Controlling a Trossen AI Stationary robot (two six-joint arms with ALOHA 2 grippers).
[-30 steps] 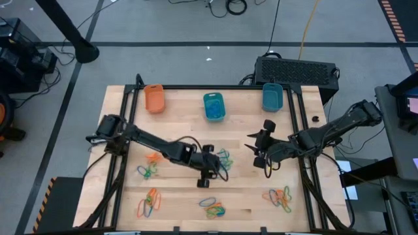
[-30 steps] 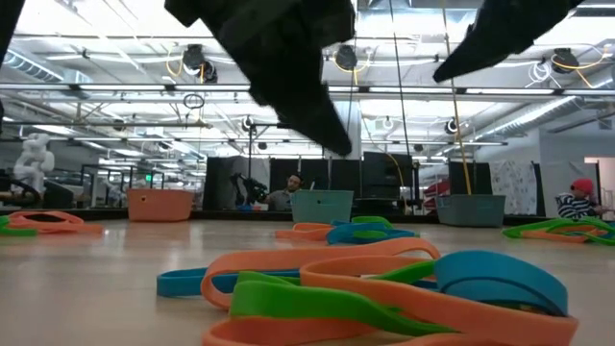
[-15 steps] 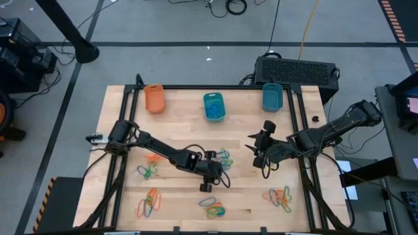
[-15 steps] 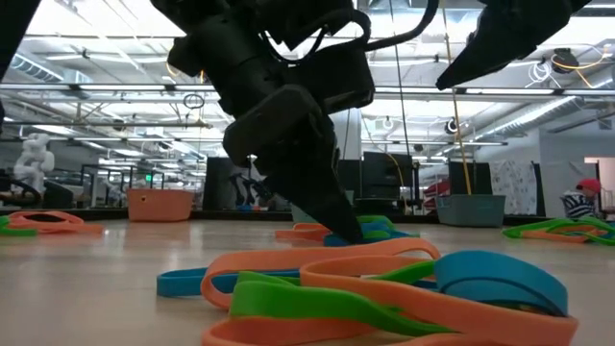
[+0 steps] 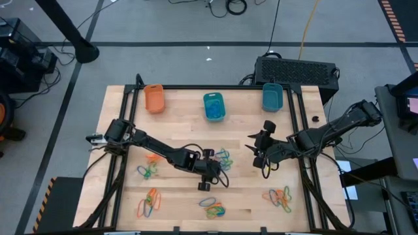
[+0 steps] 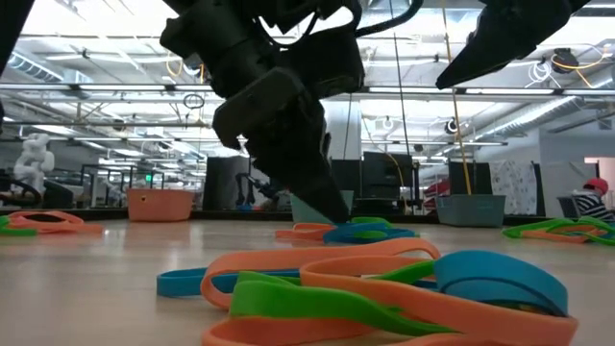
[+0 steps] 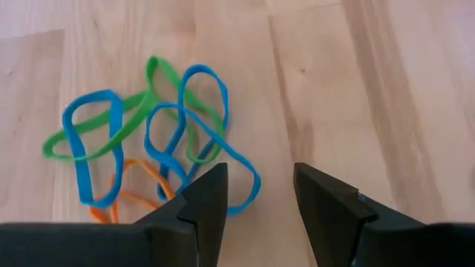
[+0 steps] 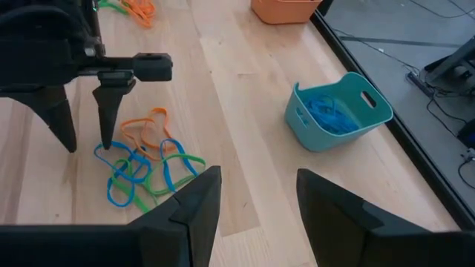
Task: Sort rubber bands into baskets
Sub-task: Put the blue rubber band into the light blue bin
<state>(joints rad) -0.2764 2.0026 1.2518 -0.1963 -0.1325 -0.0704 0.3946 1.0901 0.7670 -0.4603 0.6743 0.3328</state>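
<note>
Since a second ago my left gripper (image 7: 256, 196) has dropped onto the tangle of rubber bands (image 7: 148, 133) at mid-table, well in front of the middle teal basket (image 5: 213, 106), fingers apart and one tip touching a blue loop, so I judge a pick imminent. The right gripper (image 8: 252, 196), open, hangs just right of that tangle. I read no labels or writing anywhere.

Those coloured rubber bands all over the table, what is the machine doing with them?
It is sorting rubber bands into three baskets at the far edge: an orange basket and two teal baskets. The left gripper is down at the middle cluster of bands, jaws open with one tip at the edge of the pile, and nothing gripped yet. The right gripper waits above the table nearby, jaws open and empty. The middle teal basket already holds blue bands. Other clusters lie near the front edge.
</note>
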